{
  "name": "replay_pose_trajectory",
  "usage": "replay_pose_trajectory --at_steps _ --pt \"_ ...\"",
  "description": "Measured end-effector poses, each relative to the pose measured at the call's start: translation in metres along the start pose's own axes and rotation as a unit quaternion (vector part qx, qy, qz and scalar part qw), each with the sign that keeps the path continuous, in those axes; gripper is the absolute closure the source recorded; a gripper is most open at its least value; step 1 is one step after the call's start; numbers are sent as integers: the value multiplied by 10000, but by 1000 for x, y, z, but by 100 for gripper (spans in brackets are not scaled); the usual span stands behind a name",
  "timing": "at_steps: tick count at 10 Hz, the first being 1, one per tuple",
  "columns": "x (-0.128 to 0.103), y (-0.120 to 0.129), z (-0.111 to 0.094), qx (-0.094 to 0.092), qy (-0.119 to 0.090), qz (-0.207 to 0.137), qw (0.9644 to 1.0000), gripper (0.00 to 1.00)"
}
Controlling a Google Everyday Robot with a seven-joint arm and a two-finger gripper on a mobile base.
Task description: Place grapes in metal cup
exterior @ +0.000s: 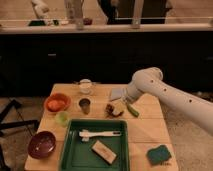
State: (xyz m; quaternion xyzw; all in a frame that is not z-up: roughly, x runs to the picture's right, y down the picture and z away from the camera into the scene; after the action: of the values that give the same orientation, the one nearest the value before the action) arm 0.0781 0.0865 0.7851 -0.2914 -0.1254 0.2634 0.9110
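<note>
The dark reddish-purple grapes lie on the wooden table, right of centre. My gripper hangs just above and behind them on the white arm reaching in from the right. It stands open and holds nothing. The small dark metal cup stands upright on the table about a hand's width left of the grapes, apart from the gripper.
A whitish mug stands behind the metal cup. At left are an orange bowl, a light green cup and a dark red bowl. A green tray with a white brush sits in front. A green vegetable and a green sponge lie right.
</note>
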Motion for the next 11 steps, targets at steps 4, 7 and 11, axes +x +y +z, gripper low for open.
replay_pose_trajectory --at_steps 4,7,11 --pt "-2 -4 30 24 383 -577 9976 20" --pt "-9 -10 43 383 900 -1208 9878 20" --pt "-7 -13 43 466 990 -1283 9857 20"
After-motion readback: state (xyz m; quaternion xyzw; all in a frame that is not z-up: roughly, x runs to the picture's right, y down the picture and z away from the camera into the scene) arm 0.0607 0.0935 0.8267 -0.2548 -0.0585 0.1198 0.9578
